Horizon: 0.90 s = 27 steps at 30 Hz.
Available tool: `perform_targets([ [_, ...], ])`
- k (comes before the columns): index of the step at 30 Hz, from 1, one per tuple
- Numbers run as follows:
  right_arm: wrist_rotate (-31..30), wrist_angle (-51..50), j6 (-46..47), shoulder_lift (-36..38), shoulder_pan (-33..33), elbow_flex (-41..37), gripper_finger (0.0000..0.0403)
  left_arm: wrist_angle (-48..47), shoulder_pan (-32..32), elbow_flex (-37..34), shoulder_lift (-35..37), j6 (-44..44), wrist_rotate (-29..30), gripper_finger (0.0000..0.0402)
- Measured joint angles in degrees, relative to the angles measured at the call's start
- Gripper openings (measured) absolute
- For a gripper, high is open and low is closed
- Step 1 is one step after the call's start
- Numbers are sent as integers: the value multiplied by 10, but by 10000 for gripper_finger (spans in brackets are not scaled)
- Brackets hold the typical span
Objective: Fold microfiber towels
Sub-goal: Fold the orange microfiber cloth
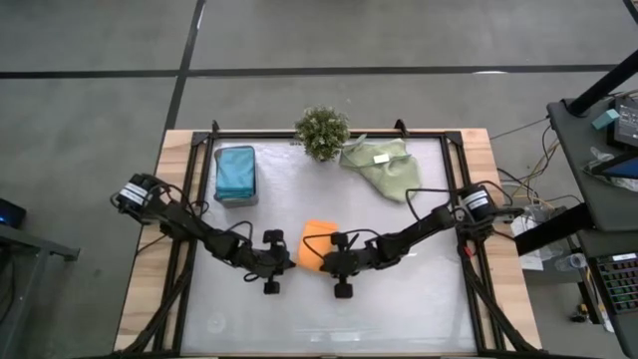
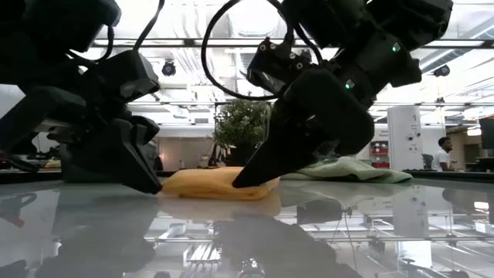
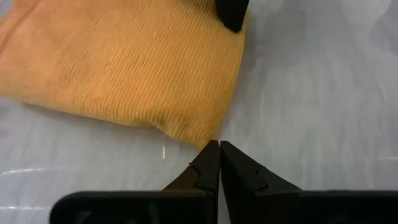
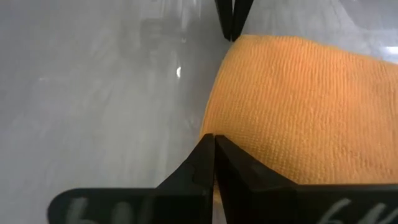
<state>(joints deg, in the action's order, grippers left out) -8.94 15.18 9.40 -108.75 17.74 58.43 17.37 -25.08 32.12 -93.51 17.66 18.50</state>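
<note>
At the middle of the table [image 1: 399, 299], the orange towel [image 1: 317, 244] lies folded into a compact rectangle. The left gripper [image 1: 282, 261] and the right gripper [image 1: 327, 261] flank its near edge, each with fingers pressed together and tips at the cloth's corners; neither visibly clamps fabric. Teal towels [image 1: 235, 172] sit stacked in the tray [image 1: 236, 198] at the far left, judged finished. A pale green towel [image 1: 384, 168] lies rumpled at the far right beside the plant [image 1: 322, 131], unfolded; whether one or two cloths lie there cannot be told. Assessment: the orange fold appears near complete, stowing and the green cloth remain.
</note>
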Motion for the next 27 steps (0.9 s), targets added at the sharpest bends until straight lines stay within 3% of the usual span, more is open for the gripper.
perform_targets([
  [7, 4, -58, 27, 50, 0, -1, 9, -7, 0, 0, 40, 1, -2, 0],
  [13, 1, -99, 138, 92, 0, -10, 26, -4, 0, 0, 78, 1, -2, 0],
  [19, 0, -116, 318, 111, -3, -32, 98, -5, 5, 0, 95, 0, 6, 0],
  [27, -39, -81, 505, 115, -9, -76, 210, 43, 28, 0, 57, -20, 86, 0],
])
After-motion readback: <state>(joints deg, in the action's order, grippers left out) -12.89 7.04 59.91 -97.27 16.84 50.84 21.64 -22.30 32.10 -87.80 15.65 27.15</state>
